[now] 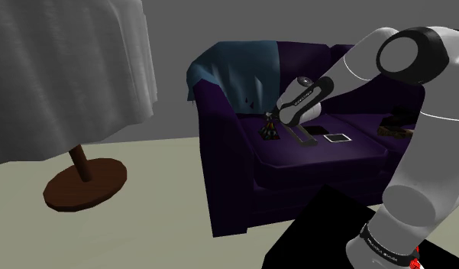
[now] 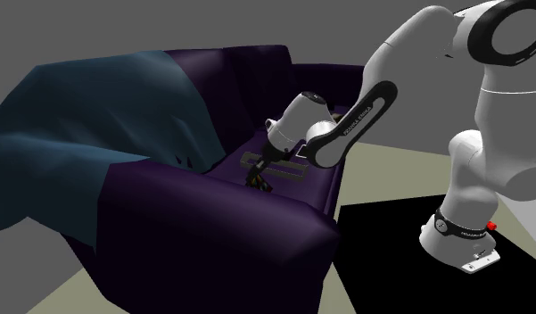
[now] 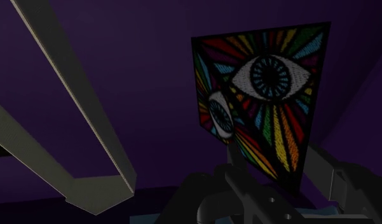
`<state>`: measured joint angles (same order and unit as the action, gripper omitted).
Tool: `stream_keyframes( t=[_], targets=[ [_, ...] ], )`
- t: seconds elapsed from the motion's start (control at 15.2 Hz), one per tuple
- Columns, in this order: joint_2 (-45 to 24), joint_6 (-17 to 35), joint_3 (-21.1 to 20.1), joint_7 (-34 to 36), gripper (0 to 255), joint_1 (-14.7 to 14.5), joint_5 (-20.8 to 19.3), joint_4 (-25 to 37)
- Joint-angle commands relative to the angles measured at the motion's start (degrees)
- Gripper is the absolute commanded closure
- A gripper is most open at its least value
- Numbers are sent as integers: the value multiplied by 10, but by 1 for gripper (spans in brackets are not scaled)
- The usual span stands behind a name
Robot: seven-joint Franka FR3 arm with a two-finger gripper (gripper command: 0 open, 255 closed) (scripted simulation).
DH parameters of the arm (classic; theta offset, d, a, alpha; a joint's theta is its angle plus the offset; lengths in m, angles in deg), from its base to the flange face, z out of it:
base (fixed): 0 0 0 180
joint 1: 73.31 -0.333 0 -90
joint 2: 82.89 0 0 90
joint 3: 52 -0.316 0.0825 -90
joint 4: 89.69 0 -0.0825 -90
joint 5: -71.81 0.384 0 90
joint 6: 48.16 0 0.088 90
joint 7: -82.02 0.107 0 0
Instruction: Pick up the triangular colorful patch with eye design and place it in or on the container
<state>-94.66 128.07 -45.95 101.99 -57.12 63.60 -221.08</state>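
Now we hold the eye patch [image 3: 266,95].
Our gripper [image 3: 279,178] pinches it over the purple sofa [image 1: 311,157]; shoulder view, blue blanket [image 1: 235,69] at eleven o'clock.

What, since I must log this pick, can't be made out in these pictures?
Wrist view: the lower tip of the patch is hidden behind the gripper.
Wrist view: a pale frame beside it is cut off by the edges, so its whole shape is unclear.
Shoulder view: the patch is too small and dim to read its design.
Shoulder view: a brown thing on the sofa sits partly behind the arm.
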Motion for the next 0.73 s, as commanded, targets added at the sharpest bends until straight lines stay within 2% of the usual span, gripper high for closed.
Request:
stream_keyframes(
  t=[0.0, 0.66],
  targets=[
    [6, -7, -1, -2, 255, 2, 2, 1],
    [63, -80, -11, -18, 255, 7, 15, 16]
  ],
)
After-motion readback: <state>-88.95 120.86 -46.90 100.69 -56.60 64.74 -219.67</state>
